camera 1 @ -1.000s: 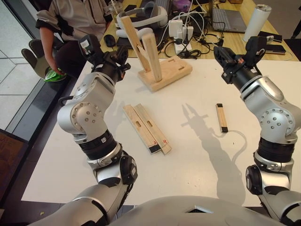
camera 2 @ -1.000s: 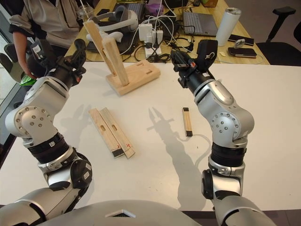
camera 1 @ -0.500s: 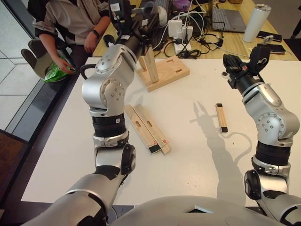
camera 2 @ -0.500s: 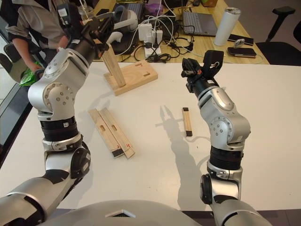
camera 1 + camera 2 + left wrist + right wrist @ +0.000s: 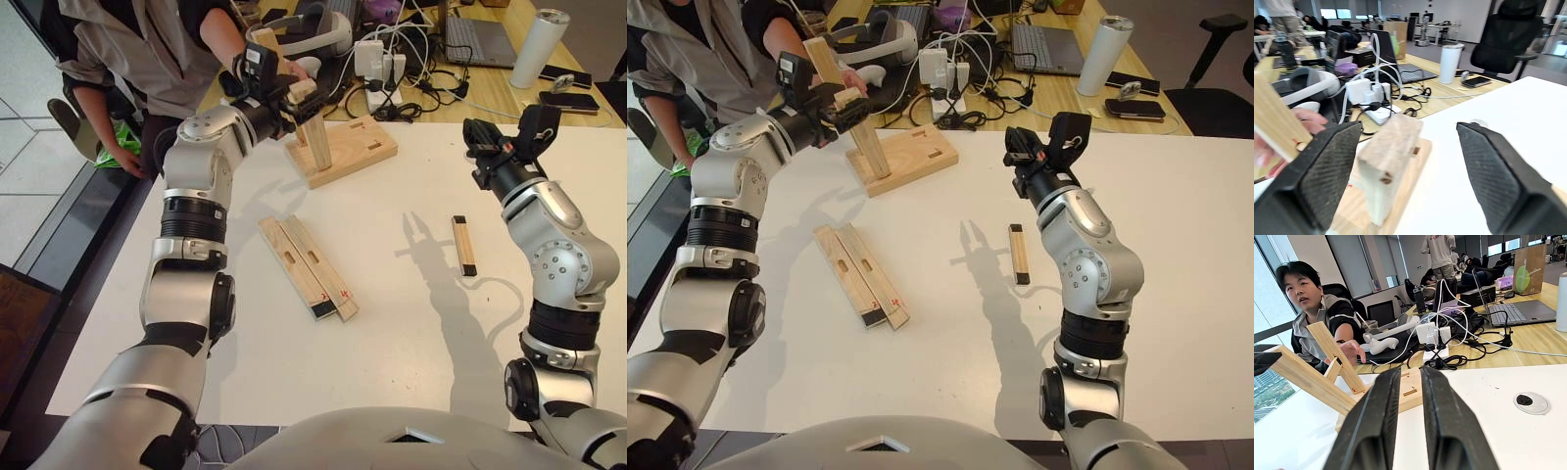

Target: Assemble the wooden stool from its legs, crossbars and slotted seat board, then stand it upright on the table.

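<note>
The slotted seat board (image 5: pixel 345 149) at the desk's far edge holds two legs. The left gripper (image 5: pixel 298 100) is spread around the upright leg (image 5: pixel 313 137). The right gripper (image 5: pixel 1411 375), clenched and empty, hovers over the desk's far right part.

Bare timber on a matt white table (image 5: pixel 392 333)
The seat board (image 5: pixel 345 147), legs (image 5: pixel 306 264) and crossbar (image 5: pixel 462 243) are pale, unvarnished wood with a smooth, dull grain. The left gripper (image 5: pixel 1405 181) has coarse, matt black pads (image 5: pixel 1327 181).
</note>
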Motion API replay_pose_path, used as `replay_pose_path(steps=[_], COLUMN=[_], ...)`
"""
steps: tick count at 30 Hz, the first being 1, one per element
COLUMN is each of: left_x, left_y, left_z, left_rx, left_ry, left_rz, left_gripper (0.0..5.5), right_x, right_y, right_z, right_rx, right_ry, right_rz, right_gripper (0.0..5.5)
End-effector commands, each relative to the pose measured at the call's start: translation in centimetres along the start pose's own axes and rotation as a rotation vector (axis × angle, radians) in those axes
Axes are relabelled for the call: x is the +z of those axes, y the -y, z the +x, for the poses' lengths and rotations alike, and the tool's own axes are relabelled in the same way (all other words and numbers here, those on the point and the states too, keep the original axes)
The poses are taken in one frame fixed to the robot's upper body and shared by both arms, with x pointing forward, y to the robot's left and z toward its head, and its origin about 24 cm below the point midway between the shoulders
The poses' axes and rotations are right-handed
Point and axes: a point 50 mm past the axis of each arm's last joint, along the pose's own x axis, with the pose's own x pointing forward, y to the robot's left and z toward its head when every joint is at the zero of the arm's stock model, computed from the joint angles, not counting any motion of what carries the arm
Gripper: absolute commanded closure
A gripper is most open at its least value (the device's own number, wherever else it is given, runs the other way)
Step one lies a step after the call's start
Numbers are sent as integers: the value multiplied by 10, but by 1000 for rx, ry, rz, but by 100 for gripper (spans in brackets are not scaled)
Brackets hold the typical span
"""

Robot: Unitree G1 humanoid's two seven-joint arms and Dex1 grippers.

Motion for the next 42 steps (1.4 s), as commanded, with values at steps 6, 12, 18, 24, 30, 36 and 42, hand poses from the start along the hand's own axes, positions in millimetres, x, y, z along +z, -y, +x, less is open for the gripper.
replay_pose_path(steps=[6,12,18,24,30,36,42], left_x=[-5,4,28,59,46,13,0], left_y=[7,6,1,-15,24,55,59], left_z=[-6,-15,-55,-87,-78,-58,-54], left_rx=[-92,-70,-1,169,113,84,124], left_ry=[-63,-41,86,303,330,232,141], left_rz=[0,24,-20,-154,-252,-312,-257], left_gripper=[208,208,208,208,208,208,208], right_x=[2,3,-3,-44,-80,-83,-138], right_y=[1,1,-1,21,21,-53,-30], right_z=[1,0,-3,-2,38,72,63], right_rx=[-11,-9,84,281,373,553,402], right_ry=[5,6,-102,-512,-628,-358,-692], right_rz=[-13,-13,-60,-330,-466,-389,-487], right_gripper=[474,474,474,474,474,474,474])
